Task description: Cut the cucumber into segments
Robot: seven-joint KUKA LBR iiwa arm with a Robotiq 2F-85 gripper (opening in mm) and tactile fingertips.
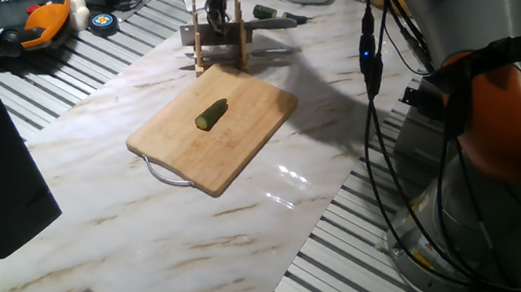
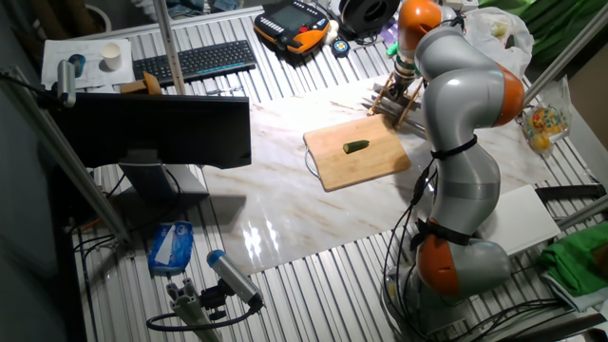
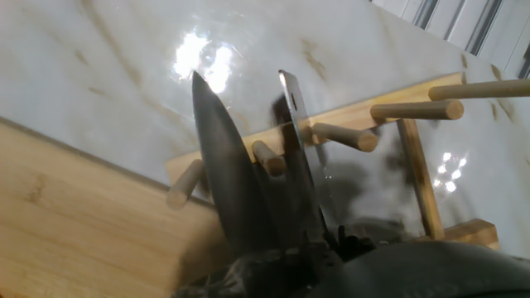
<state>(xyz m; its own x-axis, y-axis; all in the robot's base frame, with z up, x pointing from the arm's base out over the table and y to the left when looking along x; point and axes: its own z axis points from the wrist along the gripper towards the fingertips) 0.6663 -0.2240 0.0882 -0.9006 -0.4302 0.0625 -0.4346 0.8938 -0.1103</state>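
The cucumber point(image 1: 211, 113) is a short dark green piece lying whole on the wooden board point(image 1: 239, 158). It also shows in the other fixed view point(image 2: 356, 146). Two cut segments are in view. My gripper point(image 1: 215, 19) hangs low over a small wooden peg rack point(image 1: 218, 52) just behind the board's far edge. In the hand view two dark tapered metal pieces reach from my hand over the rack's pegs point(image 3: 348, 136), close together. They are knife blades. The two cut segments lie behind the rack.
The arm's base point(image 1: 496, 197) stands at the table's right side, with cables hanging over the edge. An orange teach pendant point(image 1: 24, 24) lies on the slatted bench at the left. A monitor point(image 2: 157, 128) and keyboard point(image 2: 195, 62) stand beyond the marble top.
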